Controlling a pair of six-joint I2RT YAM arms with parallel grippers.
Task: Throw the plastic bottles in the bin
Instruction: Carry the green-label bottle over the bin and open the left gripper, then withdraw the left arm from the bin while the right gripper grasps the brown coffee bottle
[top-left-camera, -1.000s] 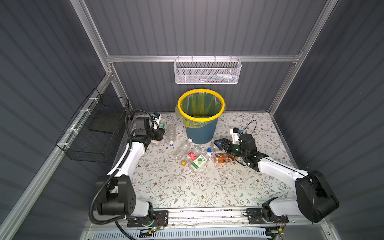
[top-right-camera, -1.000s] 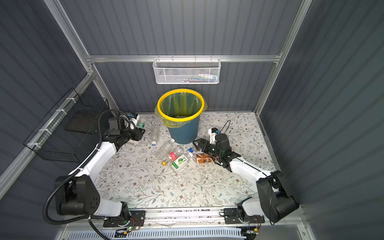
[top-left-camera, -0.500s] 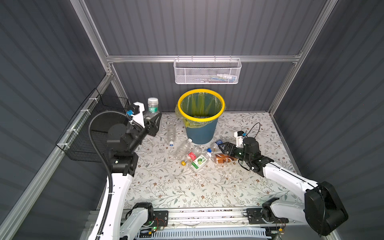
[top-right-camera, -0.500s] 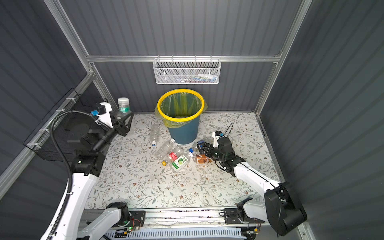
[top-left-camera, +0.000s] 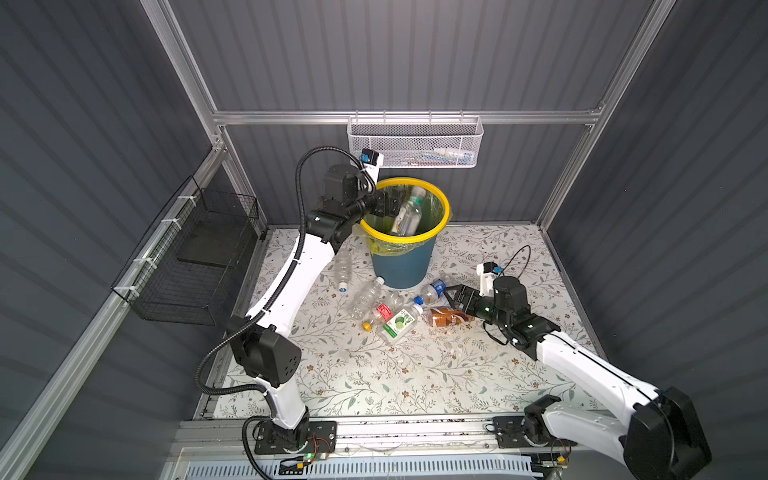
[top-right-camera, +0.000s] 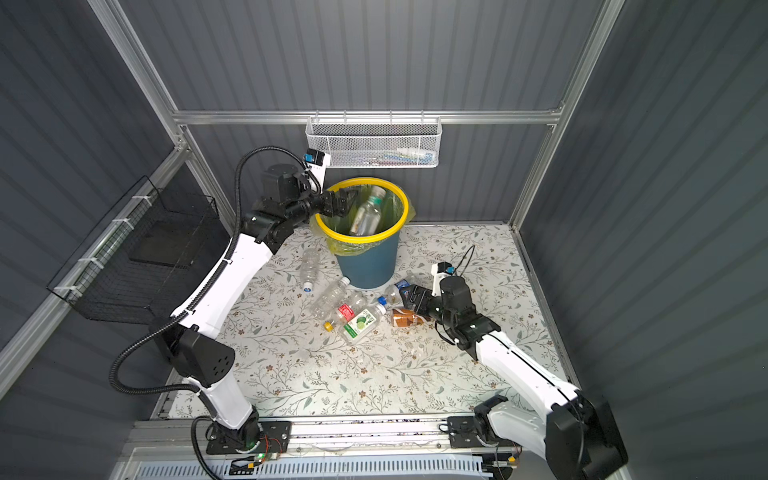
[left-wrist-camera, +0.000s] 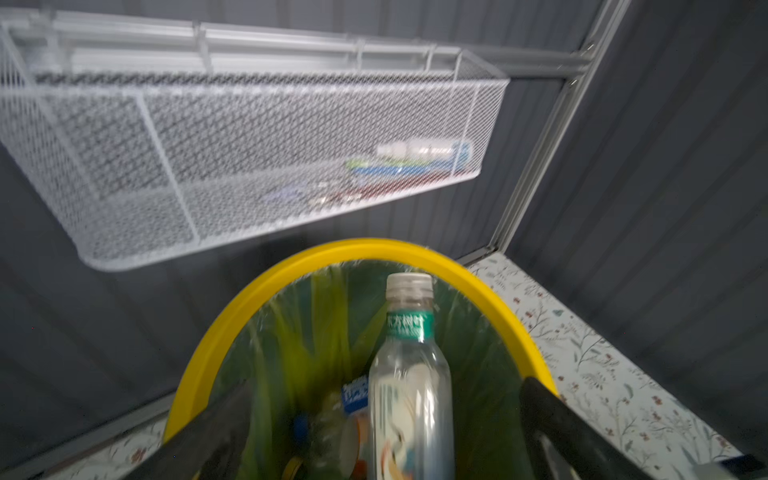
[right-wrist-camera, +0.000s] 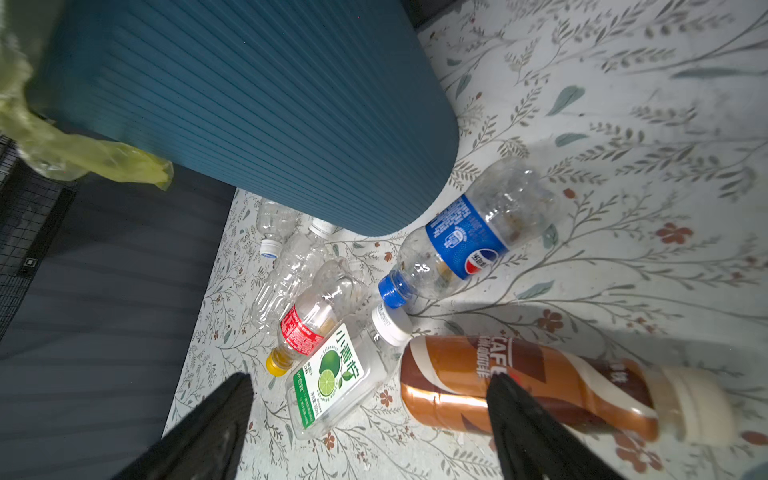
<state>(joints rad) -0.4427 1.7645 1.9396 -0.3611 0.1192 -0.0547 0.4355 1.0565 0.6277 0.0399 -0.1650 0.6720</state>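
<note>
The left arm (top-left-camera: 286, 286) is arching high from its base at the table's front edge, elbow bent, wrist poised at the rim of the bin (top-left-camera: 401, 266), just below the white mesh basket (top-left-camera: 415, 145). The left gripper (top-left-camera: 386, 205) is hanging over the yellow-green liner with its fingers (left-wrist-camera: 552, 424) spread wide. Between them, touching neither, a clear bottle (left-wrist-camera: 409, 395) with a green neck band is dropping tilted into the bin, cap uppermost.

The right arm (top-left-camera: 582, 361) is lying long and low across the floral table cloth (top-left-camera: 374, 374). The right gripper (top-left-camera: 455, 300) is hovering just above the cloth, jaws gaping and gripping nothing. It is hovering over the brown bottle (right-wrist-camera: 519, 382), which is lying on its side. The blue-labelled bottle (right-wrist-camera: 465, 245) is lying just beyond, near the bin's foot.

Also lying in front of the bin are a green-labelled bottle (top-left-camera: 399, 325), a red-labelled bottle (top-left-camera: 380, 311), a bare bottle (top-left-camera: 365, 297) and, further left, a second bare bottle (top-left-camera: 344, 268).
</note>
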